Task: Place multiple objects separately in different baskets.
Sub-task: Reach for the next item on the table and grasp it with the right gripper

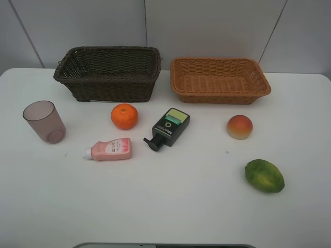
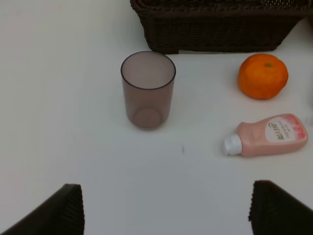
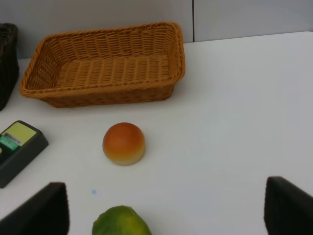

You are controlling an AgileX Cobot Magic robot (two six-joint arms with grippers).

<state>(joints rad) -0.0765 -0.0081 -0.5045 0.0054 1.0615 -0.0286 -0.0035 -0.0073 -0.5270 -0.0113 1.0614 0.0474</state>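
On the white table, the dark brown basket (image 1: 116,90) stands at the back left and the tan basket (image 1: 220,95) at the back right; both hold nothing. In front lie the mauve cup (image 1: 44,121), orange (image 1: 124,116), pink bottle (image 1: 109,149) on its side, pump bottle (image 1: 170,128) lying flat, peach-like fruit (image 1: 240,126) and green fruit (image 1: 264,176). My left gripper (image 2: 166,215) is open, short of the cup (image 2: 148,90). My right gripper (image 3: 166,210) is open, with the green fruit (image 3: 120,223) just ahead of it and the peach-like fruit (image 3: 123,143) beyond. Neither arm shows in the high view.
The white table (image 1: 181,206) reaches a grey panelled wall behind the baskets. A grey edge shows at the table's front, bottom centre of the high view.
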